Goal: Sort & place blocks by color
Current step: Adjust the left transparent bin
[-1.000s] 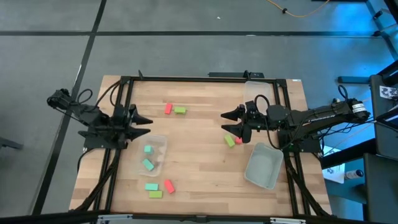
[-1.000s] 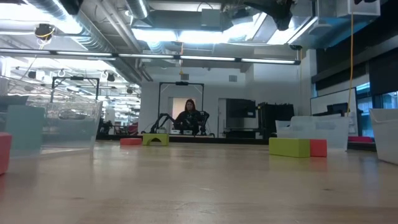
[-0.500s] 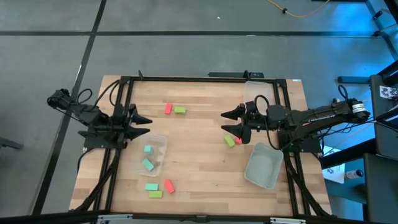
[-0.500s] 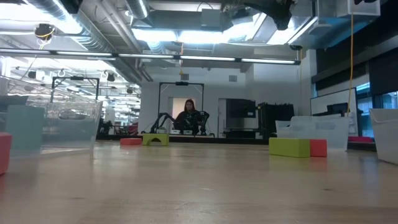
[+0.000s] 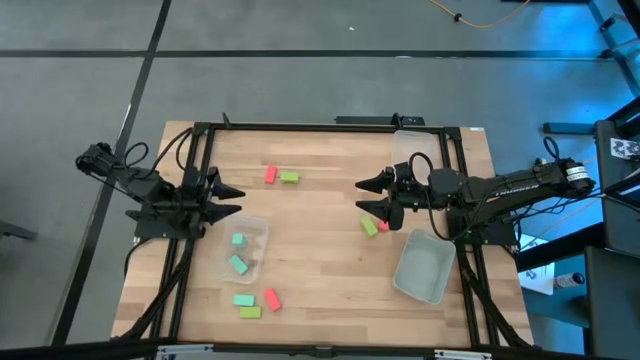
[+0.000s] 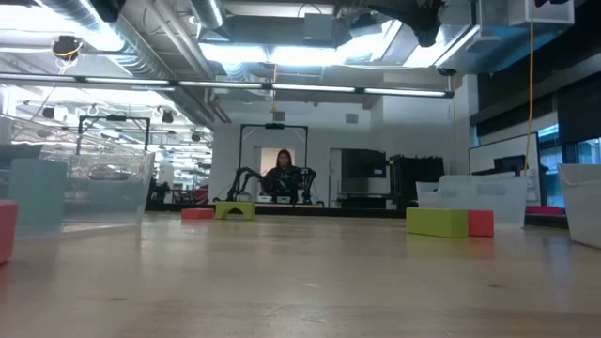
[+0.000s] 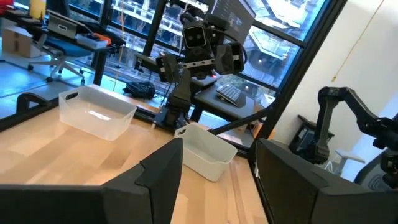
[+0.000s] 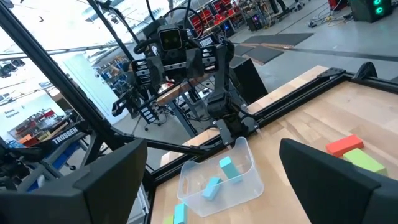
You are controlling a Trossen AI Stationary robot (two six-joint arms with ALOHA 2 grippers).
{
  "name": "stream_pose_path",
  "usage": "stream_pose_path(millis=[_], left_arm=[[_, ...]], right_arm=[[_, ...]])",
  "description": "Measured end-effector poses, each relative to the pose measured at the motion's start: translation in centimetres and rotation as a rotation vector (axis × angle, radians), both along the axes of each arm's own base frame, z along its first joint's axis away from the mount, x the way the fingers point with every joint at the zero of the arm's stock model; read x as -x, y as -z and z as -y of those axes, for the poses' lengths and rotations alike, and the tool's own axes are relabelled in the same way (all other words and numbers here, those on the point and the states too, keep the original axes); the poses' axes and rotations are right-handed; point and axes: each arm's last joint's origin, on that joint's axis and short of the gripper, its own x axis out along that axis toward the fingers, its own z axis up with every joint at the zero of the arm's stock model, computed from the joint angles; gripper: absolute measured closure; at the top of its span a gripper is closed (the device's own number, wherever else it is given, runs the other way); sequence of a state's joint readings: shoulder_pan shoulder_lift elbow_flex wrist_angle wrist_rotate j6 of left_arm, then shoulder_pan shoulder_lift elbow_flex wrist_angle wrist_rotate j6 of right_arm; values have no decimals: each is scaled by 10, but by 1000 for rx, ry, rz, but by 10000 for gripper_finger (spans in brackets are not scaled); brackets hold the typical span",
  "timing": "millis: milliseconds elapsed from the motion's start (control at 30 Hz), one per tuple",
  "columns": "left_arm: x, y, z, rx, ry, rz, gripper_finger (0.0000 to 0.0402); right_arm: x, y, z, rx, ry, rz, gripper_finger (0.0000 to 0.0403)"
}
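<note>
The sorting looked barely begun. Two teal blocks (image 5: 238, 252) already lay inside the clear tub (image 5: 262, 229) in front of the left gripper (image 5: 238, 201), whose fingers stood spread and empty over the table's left edge. The third teal block (image 5: 243, 299) lay on the bare wood nearer the front edge, touching a lime block (image 5: 250, 312), with a red block (image 5: 271, 298) just beside them.

A red block (image 5: 270, 174) and a lime one (image 5: 289, 177) sat close together toward the far edge. The right gripper (image 5: 366, 196) hovered mid-table, fingers likewise parted and holding nothing, with a lime block (image 5: 369, 226) and a red block (image 5: 383, 226) on the wood just beside it. All nine blocks could be counted from above.

A second, grey tub (image 5: 422, 268) lay empty near the right front corner, and a third (image 5: 409, 143) stood at the far edge.

By my reading the next move called for the right gripper to drop onto the lime or red block beside it, close on it squarely, and carry it to an empty tub.

The only legible writing was "TROSSEN" on a frame bar (image 8: 61, 134) in the right wrist view
</note>
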State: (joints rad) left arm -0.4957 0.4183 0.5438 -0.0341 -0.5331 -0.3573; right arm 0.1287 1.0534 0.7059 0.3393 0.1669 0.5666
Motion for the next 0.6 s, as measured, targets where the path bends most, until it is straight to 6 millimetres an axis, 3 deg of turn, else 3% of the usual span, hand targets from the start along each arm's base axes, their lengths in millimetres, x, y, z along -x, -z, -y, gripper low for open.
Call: stream_pose_path(millis=[600], left_arm=[[0,0,0,9,0,0,205]], right_arm=[[0,0,0,-1,-2,0,34]])
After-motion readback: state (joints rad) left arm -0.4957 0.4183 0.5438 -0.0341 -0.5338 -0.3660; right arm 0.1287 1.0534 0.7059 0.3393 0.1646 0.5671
